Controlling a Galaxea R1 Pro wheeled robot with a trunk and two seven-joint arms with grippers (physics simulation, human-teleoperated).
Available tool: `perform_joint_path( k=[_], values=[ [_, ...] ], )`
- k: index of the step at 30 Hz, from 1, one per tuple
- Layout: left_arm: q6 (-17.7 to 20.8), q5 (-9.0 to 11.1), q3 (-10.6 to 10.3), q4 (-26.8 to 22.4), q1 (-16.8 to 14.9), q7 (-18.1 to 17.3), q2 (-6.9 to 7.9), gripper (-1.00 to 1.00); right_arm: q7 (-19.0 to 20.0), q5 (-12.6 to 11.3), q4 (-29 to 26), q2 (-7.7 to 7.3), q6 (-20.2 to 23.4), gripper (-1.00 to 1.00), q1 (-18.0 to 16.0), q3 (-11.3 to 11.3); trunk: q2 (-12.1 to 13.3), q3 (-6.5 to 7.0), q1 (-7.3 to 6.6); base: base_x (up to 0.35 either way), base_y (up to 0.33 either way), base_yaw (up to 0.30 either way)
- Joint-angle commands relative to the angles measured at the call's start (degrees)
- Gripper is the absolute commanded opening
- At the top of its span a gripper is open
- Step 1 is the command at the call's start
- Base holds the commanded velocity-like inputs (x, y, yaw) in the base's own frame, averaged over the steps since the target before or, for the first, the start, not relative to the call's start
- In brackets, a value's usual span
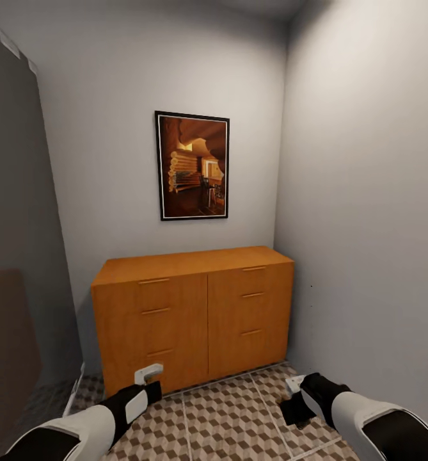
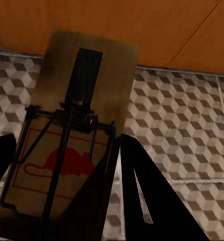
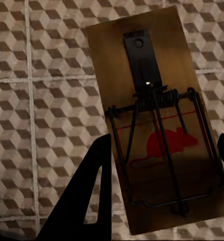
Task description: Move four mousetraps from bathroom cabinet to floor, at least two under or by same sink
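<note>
A mousetrap (image 2: 67,150) is pinched in each gripper (image 1: 151,379), and one could probably be dropped if either grip gets loosened mid-carry.

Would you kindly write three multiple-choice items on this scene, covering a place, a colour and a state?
1. Where does the cabinet stand?
A. under the picture
B. beside a bathtub
C. in mid-floor
2. What colour is the mouse printed on each mousetrap?
A. blue
B. red
C. green
3. What is the left gripper doing?
A. hanging open, empty
B. pulling a drawer
C. holding a mousetrap

Key: 1 A, it stands against the wall below the frame. 2 B, red shows in both wrist views. 3 C, the fingers flank the board.
</note>
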Motion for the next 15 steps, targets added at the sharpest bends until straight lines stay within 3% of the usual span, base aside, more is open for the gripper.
perform_joint_path(
  k=[1,9,15],
  values=[
    [0.20,0.25,-0.54,-0.03,0.34,0.03,-0.02,-1.00,0.32,-0.59,0.08,-0.04,-0.21,-1.00,0.59,0.41,-0.04,-0.06,-0.01,0.000,0.000,0.000],
    [0.05,-0.20,-0.60,-0.10,4.44,-0.39,-0.09,-1.00,0.24,-0.34,0.19,-0.14,-3.07,-1.00,4.00,0.41,-0.04,-0.06,-0.01,-0.010,0.000,0.000],
    [0.04,0.15,-0.61,-0.05,5.12,-0.51,-0.45,-1.00,0.21,-0.22,0.19,-0.16,-3.33,-1.00,4.26,0.43,-0.04,-0.06,-0.01,-0.245,0.000,0.000]
  ],
)
